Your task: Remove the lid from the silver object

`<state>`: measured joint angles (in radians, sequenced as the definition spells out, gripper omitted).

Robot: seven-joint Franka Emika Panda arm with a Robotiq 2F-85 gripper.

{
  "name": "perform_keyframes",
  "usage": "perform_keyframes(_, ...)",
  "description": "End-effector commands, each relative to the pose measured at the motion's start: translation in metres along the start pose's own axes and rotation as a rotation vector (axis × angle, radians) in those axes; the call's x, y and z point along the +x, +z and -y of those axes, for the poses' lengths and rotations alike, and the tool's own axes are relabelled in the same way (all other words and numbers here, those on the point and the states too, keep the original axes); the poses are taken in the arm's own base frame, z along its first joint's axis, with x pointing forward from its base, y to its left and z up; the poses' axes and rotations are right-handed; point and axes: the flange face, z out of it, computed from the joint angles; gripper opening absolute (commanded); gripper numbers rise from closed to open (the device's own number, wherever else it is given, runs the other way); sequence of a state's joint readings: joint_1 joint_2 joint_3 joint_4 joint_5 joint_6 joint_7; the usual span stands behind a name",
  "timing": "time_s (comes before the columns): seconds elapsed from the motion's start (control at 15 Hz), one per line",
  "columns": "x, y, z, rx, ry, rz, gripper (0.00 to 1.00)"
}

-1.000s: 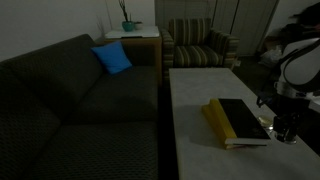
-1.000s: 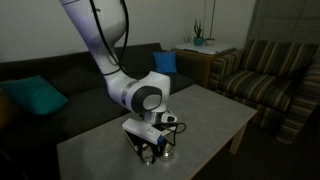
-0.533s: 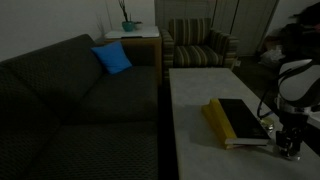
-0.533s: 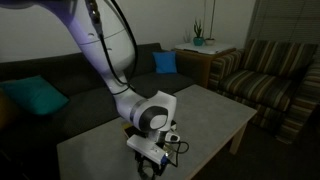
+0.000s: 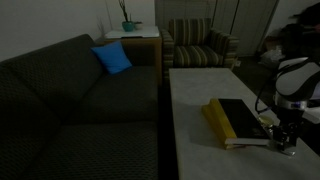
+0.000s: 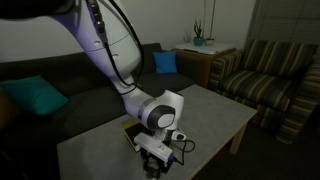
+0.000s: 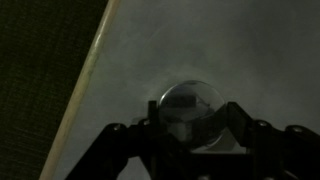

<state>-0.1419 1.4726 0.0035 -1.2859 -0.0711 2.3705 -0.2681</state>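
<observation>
Lower centre of the wrist view, our claw (image 7: 193, 122) straddles the silver object's lid, jaws apart; we judge the lid (image 7: 188, 97) now off.

the book (image 5: 238, 120) lies on the table (image 5: 190, 100) with the small round container (image 7: 190, 100) just beside it, flanked by the gripper (image 7: 192, 122), while the sofa (image 5: 80, 110) runs alongside the table, a cushion (image 5: 112, 58) at its far end, next to a side table (image 5: 132, 37) and an armchair (image 5: 200, 45).
</observation>
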Motion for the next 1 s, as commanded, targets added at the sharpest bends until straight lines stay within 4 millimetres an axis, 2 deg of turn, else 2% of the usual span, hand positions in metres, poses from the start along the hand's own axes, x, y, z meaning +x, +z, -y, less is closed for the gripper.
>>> perform_keyframes(0.0,0.0,-0.001,-0.002,0.022,-0.012,-0.015,0.44)
perform_keyframes(0.07,0.001,-0.001,-0.001,0.017,-0.009,-0.014,0.44)
perform_keyframes(0.13,0.001,-0.001,-0.001,0.015,-0.005,-0.011,0.92)
perform_keyframes(0.33,0.001,-0.003,-0.005,0.002,0.014,-0.016,1.0)
perform_keyframes(0.67,0.005,-0.009,-0.011,-0.032,0.041,-0.053,1.0)
perform_keyframes(0.93,-0.004,-0.018,-0.004,-0.095,0.071,-0.06,1.0)
